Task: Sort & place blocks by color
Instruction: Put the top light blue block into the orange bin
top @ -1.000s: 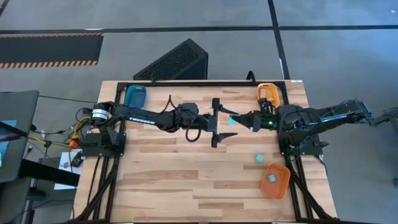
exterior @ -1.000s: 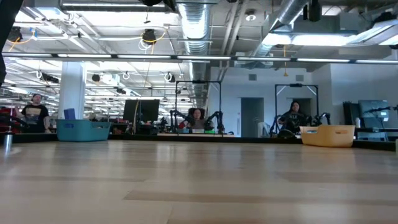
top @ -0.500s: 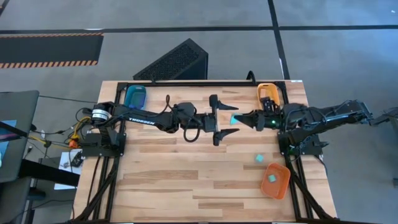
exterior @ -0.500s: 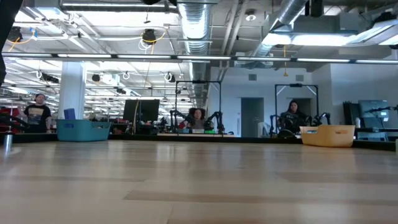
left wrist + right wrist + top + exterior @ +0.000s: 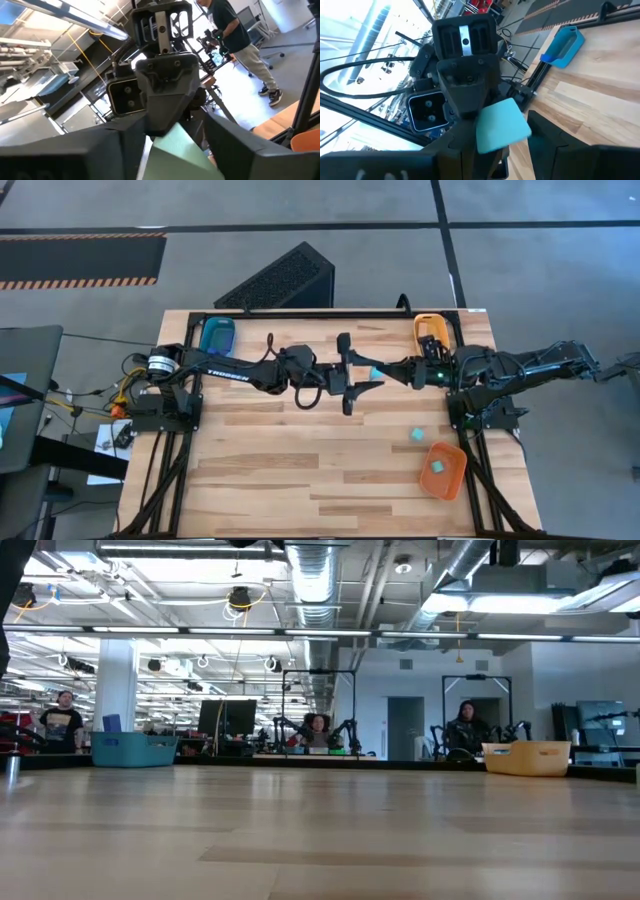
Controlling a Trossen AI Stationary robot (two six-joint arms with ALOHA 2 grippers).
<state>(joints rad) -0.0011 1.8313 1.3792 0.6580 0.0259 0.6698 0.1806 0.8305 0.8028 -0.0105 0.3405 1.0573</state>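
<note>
A light cyan cube (image 5: 374,372) hangs in mid-air over the table's far middle. My right gripper (image 5: 388,371) is shut on it and comes in from the right. My left gripper (image 5: 362,373) faces it from the left, open, with a finger on either side of the cube; I cannot tell whether they touch. The cube shows between my right fingers in the right wrist view (image 5: 502,125) and between my left fingers in the left wrist view (image 5: 180,147). Another cyan cube (image 5: 416,435) lies on the table. A third (image 5: 437,466) lies in the orange tray (image 5: 452,480). My right gripper pinches the cyan cube by two opposite sides (image 5: 482,136) between its two fingers. The fingers come level from the table's right side. The cube is lifted clear of the table.
A blue tray (image 5: 217,333) stands at the far left and a yellow-orange tray (image 5: 430,330) at the far right; both show along the far edge in the low view, blue (image 5: 133,750) and yellow-orange (image 5: 527,757). People are in the room beyond.
My right gripper has stayed in place with the cyan cube. The left gripper's fingers now stand on either side of the cube.
</note>
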